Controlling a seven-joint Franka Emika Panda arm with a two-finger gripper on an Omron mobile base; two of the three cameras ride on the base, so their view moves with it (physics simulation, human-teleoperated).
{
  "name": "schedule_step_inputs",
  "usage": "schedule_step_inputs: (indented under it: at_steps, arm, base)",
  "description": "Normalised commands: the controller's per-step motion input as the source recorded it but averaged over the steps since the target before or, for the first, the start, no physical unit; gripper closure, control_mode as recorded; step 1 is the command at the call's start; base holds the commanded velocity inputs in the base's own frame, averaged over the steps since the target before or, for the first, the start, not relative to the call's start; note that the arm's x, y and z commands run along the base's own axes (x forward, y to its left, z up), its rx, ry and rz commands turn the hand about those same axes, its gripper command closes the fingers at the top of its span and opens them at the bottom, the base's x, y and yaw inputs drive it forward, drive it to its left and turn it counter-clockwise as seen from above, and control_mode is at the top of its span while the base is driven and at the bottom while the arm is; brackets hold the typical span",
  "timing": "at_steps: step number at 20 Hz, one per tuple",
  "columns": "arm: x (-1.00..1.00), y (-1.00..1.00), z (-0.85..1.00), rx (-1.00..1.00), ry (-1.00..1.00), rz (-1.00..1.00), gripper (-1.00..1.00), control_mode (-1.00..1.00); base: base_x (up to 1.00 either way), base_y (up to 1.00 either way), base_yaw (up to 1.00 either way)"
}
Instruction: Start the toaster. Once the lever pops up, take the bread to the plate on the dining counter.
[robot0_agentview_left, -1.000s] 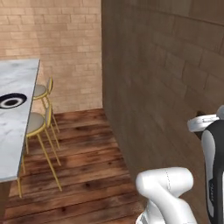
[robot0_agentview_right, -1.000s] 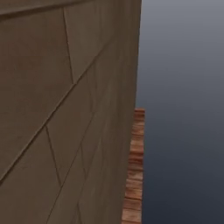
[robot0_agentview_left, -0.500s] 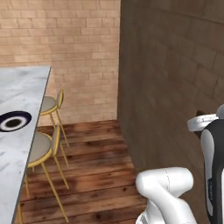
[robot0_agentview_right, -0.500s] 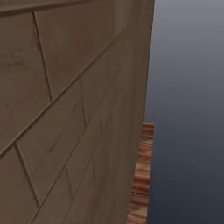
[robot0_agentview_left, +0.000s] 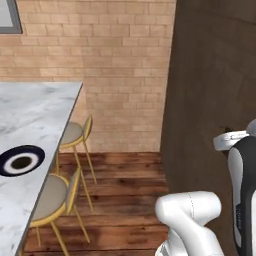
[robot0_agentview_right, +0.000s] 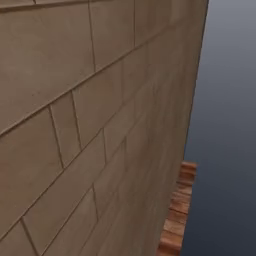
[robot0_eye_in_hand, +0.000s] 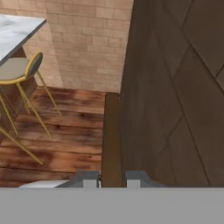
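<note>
My gripper (robot0_eye_in_hand: 112, 180) is shut on the bread (robot0_eye_in_hand: 111, 140), a thin dark brown slice seen edge-on that rises between the two grey fingertips (robot0_eye_in_hand: 89, 179) in the hand view. At the left of the left base view the plate (robot0_agentview_left: 37, 156), dark with a white ring, lies on the dining counter (robot0_agentview_left: 35, 110) near its right edge. A corner of that marble top (robot0_eye_in_hand: 17, 30) also shows at the upper left of the hand view. The toaster is out of view.
A tall dark brick wall (robot0_agentview_left: 210, 75) stands close on the right and spans most of the right base view (robot0_agentview_right: 75, 125). Two yellow-framed stools (robot0_agentview_left: 75, 132) (robot0_agentview_left: 50, 192) stand at the counter's side. Brick wall behind, wooden floor (robot0_agentview_left: 125, 200) between.
The whole picture has shifted with the base: the counter, plate and stools have slid rightward and grown in the left base view. The gripper stays shut.
</note>
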Motion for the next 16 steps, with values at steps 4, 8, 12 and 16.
schedule_step_inputs:
  at_steps: [4,8,12,16]
  arm:
    - [0.00,0.00,0.00,0.00,0.00,0.00,1.00,1.00]
    - [0.00,0.00,0.00,0.00,0.00,0.00,1.00,1.00]
    - [0.00,0.00,0.00,0.00,0.00,0.00,1.00,1.00]
    - [0.00,0.00,0.00,0.00,0.00,0.00,1.00,1.00]
  base:
    - [0.31,-0.49,0.50]
    - [0.01,-0.42,0.61]
    - [0.05,-0.28,0.70]
    - [0.16,-0.24,0.71]
